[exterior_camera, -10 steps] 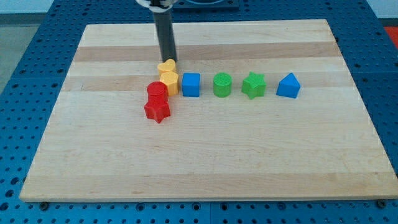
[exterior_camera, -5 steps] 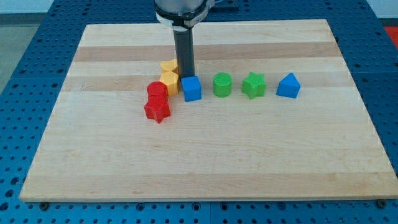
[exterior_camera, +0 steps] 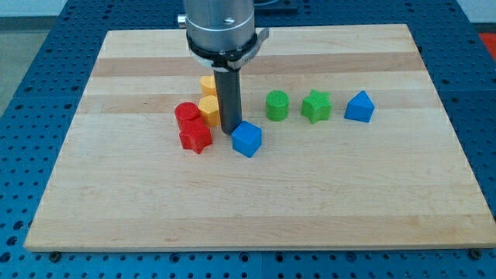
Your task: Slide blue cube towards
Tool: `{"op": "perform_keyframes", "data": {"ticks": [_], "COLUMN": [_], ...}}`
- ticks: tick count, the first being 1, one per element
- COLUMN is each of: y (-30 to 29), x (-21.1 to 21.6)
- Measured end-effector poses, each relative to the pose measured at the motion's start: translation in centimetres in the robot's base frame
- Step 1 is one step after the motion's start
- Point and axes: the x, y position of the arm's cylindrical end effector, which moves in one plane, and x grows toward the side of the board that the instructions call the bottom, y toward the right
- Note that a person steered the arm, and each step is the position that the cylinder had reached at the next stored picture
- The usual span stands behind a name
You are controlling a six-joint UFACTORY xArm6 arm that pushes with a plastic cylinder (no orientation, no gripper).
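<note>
Tip [exterior_camera: 231,130] being pressed against blue cube [exterior_camera: 247,139], rotated; glancing contact risked; end effector grasp state cannot be told.

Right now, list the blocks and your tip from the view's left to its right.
Red cylinder → red star → my tip → blue cube → green cylinder → green star → blue triangular block. The two yellow blocks come between the reds and my tip.
</note>
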Motion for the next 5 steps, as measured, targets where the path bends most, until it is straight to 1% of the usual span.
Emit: {"op": "perform_keyframes", "data": {"ticks": [2, 3, 4, 5], "y": [-2.3, -3.4, -4.0, -3.8], "x": [-0.6, -2.6, -3.5, -3.5]}}
